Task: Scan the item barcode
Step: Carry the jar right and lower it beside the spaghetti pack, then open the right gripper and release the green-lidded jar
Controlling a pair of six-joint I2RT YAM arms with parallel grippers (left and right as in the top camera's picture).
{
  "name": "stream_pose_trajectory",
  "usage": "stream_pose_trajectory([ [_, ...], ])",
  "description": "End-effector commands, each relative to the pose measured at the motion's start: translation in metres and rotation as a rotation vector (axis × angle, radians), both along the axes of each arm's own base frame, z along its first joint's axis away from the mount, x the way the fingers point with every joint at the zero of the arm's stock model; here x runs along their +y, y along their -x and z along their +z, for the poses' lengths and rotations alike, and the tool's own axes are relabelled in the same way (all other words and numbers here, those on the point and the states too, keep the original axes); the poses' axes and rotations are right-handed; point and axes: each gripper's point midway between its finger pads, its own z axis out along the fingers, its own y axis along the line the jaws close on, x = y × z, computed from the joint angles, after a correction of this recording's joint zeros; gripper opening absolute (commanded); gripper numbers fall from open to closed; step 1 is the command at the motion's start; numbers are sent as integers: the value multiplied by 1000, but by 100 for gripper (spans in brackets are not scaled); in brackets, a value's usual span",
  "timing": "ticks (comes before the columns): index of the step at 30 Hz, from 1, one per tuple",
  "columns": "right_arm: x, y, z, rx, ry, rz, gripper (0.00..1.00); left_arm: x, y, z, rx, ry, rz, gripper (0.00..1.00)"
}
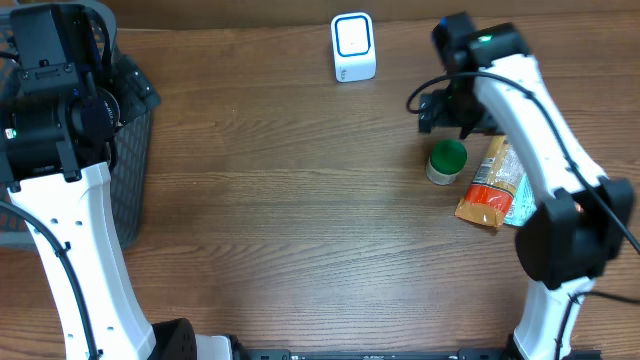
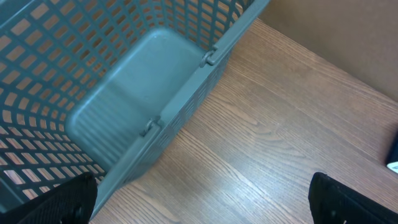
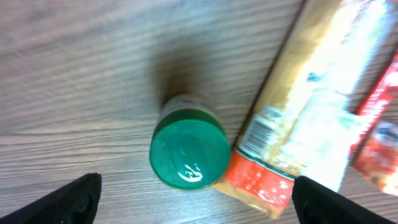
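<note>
Right gripper (image 3: 196, 198): jaws spread wide; both fingers (image 3: 73, 200) sit at the lower corners of the right wrist view; nothing is pinched between them. The gripper hangs above the jar (image 3: 188, 149), which stands upright on the wooden table (image 1: 280, 220) with its green lid facing up.

The jar lies just beside the orange end of a gold and orange packet (image 3: 305, 112), which lies flat; whether the two touch cannot be told. A second, red packet (image 3: 380, 134) shows partly at the right edge, beside the first.

In the overhead view the jar and packets lie on the right side of the table; the white scanner (image 1: 353, 47) with its blue-edged window stands at the far edge, well apart from them.

Left gripper (image 2: 199, 202): jaws spread wide and holding nothing; it hangs over the rim of the grey mesh basket (image 2: 37, 62) at the left side of the table.
</note>
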Motion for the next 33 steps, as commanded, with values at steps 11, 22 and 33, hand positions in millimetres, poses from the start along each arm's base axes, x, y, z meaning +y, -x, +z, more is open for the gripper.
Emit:
stream_pose_trajectory([
  [11, -8, -12, 16, -76, -18, -29, 100, 4, -1, 2, 0, -15, 6, 100],
  [22, -8, -12, 16, -76, -18, -29, 100, 4, -1, 2, 0, -15, 6, 100],
  [33, -8, -12, 16, -76, -18, -29, 100, 4, -1, 2, 0, -15, 6, 100],
])
